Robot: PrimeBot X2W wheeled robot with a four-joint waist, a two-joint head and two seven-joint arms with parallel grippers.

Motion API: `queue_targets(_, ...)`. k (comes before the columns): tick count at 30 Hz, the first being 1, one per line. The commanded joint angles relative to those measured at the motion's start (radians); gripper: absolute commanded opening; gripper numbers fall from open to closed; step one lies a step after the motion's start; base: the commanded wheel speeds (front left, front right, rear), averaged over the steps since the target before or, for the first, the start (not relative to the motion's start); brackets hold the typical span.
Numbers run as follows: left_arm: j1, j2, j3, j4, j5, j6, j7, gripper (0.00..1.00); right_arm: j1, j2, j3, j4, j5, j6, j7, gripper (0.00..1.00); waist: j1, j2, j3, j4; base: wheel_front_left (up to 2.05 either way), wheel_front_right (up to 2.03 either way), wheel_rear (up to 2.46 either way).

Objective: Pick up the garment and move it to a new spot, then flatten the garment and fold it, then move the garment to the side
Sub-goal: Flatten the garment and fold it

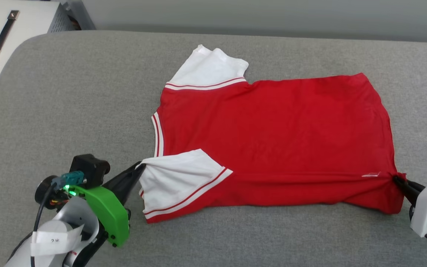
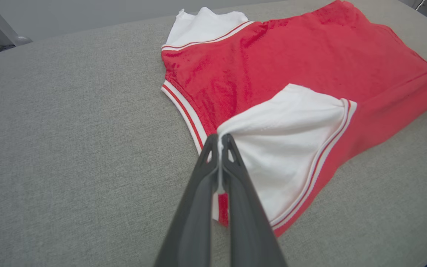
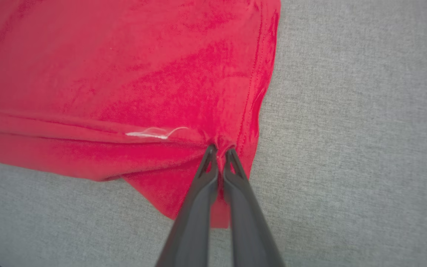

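Garment (image 1: 272, 129) lies spread across the middle of the grey counter (image 1: 69, 92), plain red side up. Its collar end points to the robot's left and its hem to the right.

Left claw (image 1: 141, 167) is clamped on the edge of the near sleeve (image 1: 180, 178), which is turned in over the body. Right claw (image 1: 397, 179) is pinched tight on the near hem corner, where the cloth puckers at its tips. In the left wrist view the fingers (image 2: 197, 200) meet with white fabric between them.

Gripping both ends of the near edge lets the arms carry that whole side together. This looks like the start of a lengthwise fold toward the far edge. A ridge runs between the two grips, probably from the pull along that edge. Far sleeve (image 1: 209, 66) sticks out past the body, not yet tucked in.
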Motion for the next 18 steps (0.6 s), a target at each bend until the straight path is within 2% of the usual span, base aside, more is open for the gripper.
queue_targets(1,-0.040,-0.007,-0.005,0.023,0.012,-0.005,-0.002,0.00,-0.028,0.003,0.003,0.011,-0.012,-0.001,0.011,0.00,0.0000,0.0000,0.063,-0.002,0.00,0.00,0.00)
queue_targets(9,-0.150,-0.028,-0.060,0.144,0.017,-0.016,-0.016,0.00,-0.103,0.022,0.028,0.089,-0.053,-0.001,0.019,0.00,0.0000,0.0000,0.106,0.005,0.00,0.00,0.00)
queue_targets(18,-0.218,-0.056,-0.131,0.258,0.037,-0.019,-0.050,0.00,-0.139,0.027,0.070,0.155,-0.060,-0.001,-0.011,0.00,0.0000,0.0000,0.103,0.016,0.00,0.00,0.00)
